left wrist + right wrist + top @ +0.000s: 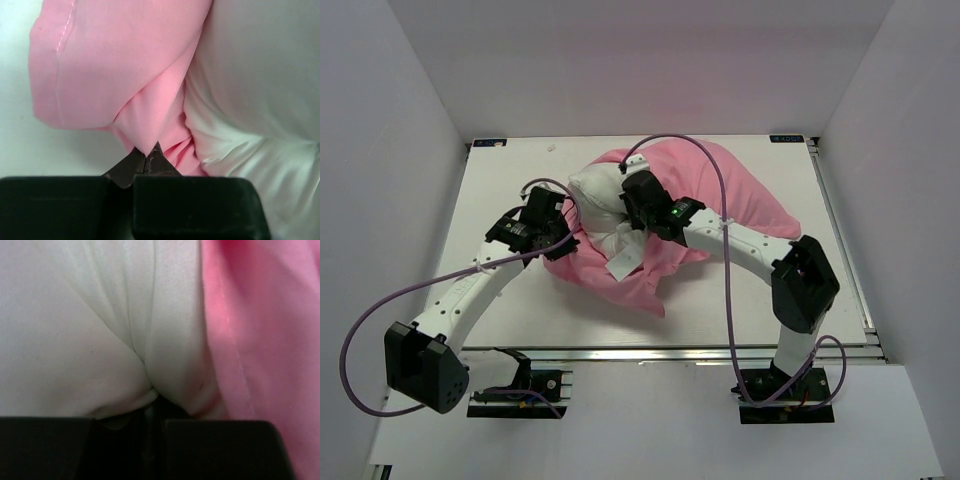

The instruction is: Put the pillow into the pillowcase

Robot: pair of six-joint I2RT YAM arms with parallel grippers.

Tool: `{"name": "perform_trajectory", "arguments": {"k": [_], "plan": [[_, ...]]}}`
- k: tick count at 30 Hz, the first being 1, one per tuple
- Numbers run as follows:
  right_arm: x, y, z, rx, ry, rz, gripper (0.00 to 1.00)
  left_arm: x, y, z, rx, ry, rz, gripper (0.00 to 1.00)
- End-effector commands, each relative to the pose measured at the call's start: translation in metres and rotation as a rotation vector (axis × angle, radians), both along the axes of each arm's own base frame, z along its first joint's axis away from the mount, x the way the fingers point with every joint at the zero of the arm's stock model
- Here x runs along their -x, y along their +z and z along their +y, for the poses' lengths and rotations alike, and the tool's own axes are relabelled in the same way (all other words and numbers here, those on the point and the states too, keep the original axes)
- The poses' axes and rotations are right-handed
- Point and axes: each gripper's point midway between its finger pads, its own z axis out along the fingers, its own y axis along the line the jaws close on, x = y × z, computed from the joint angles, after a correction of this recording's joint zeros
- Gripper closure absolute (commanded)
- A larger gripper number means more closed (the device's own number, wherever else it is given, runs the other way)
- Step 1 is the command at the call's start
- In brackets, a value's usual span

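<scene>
Top external: plump white soft pillow juts left from the pink fabric pillowcase; left hand clamps pillowcase, right hand clamps pillow.

Bright, even light falls from overhead. The white table nearly washes out, and only a soft, faint shadow lies under the pillowcase toward the near edge. The walls lean outward at the frame edges. Both wrist views are soft and slightly blurred up close. The pillow shows little texture. The left gripper and right gripper are black, with detail lost.
</scene>
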Motion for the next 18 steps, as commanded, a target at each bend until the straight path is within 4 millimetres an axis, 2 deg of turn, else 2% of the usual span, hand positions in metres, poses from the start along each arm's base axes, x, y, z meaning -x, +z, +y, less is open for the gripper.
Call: {"name": "perform_trajectory", "arguments": {"k": [1,2,4,7,12,15,18], "plan": [[-0.015,-0.082,-0.122,0.462,-0.281,0.129,1.00,0.038,0.045,0.067,-0.195,0.119,-0.015,1.00],[-0.015,-0.089,-0.127,0.510,-0.301,0.140,1.00,0.042,0.049,0.080,-0.246,0.157,-0.012,1.00],[-0.015,-0.101,-0.129,0.538,-0.315,0.164,1.00,0.053,0.059,0.092,-0.291,0.184,0.005,1.00],[-0.010,-0.107,-0.128,0.528,-0.309,0.184,1.00,0.060,0.068,0.102,-0.330,0.210,0.006,1.00],[-0.004,-0.110,-0.131,0.511,-0.297,0.196,1.00,0.063,0.077,0.108,-0.365,0.202,0.014,0.94],[0.003,-0.116,-0.128,0.474,-0.270,0.233,1.00,0.066,0.080,0.112,-0.387,0.207,0.026,1.00],[0.010,-0.119,-0.118,0.419,-0.224,0.270,1.00,0.063,0.076,0.099,-0.339,0.149,0.025,1.00]]}}
